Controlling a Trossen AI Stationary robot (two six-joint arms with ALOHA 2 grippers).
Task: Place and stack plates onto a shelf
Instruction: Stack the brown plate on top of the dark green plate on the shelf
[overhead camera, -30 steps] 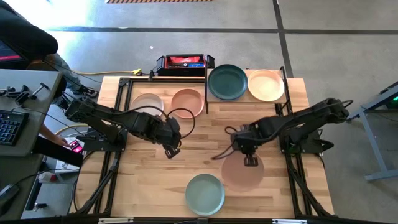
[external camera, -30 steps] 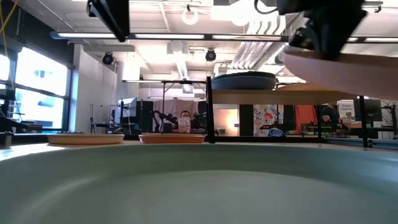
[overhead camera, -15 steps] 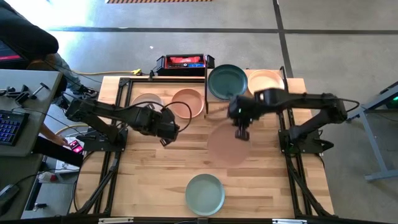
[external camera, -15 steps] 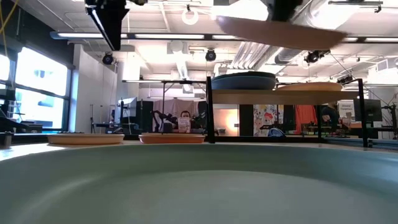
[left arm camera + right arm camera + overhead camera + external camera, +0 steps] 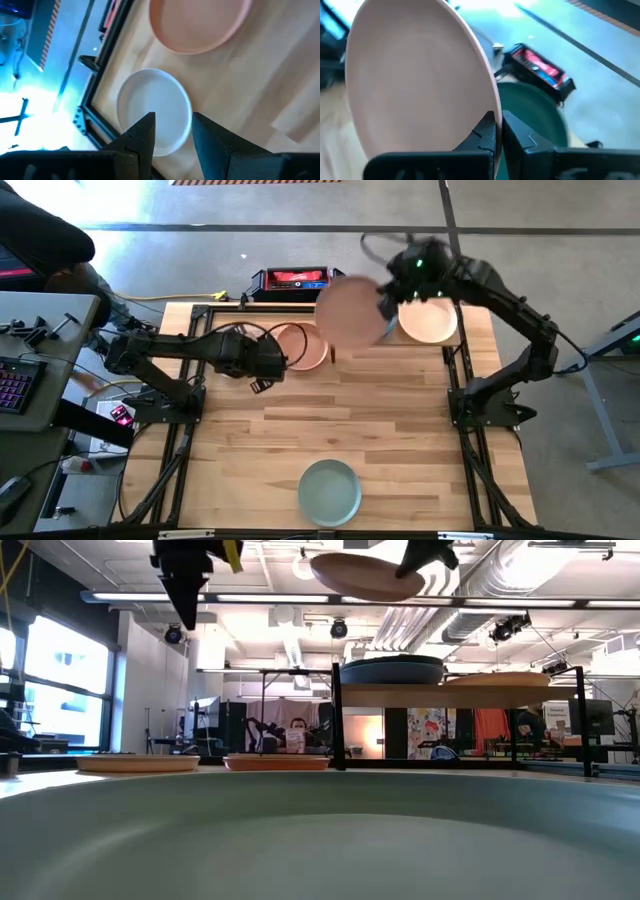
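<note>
Plate (image 5: 350, 312) — rim-pinched, right gripper (image 5: 385, 306)

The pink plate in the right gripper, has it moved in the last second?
Yes. The pink plate, held by the right gripper, has gone from near the sage plate to above the shelf, over the dark green plate.

Both arms are dark, near black, built of slim tubular links joined by chunkier rounded joints. Thin black cables loop loosely off each one close to the wrist. The right arm carries a small green light on the joint just behind the right gripper (image 5: 384, 304). Its two fingers (image 5: 482, 136) are matte black, angular and flat-sided. The left gripper (image 5: 263, 383) has the same black, blocky fingers (image 5: 142, 135), tapering to blunt tips. In the low view a yellow patch shows on the left arm just above its gripper.
</note>
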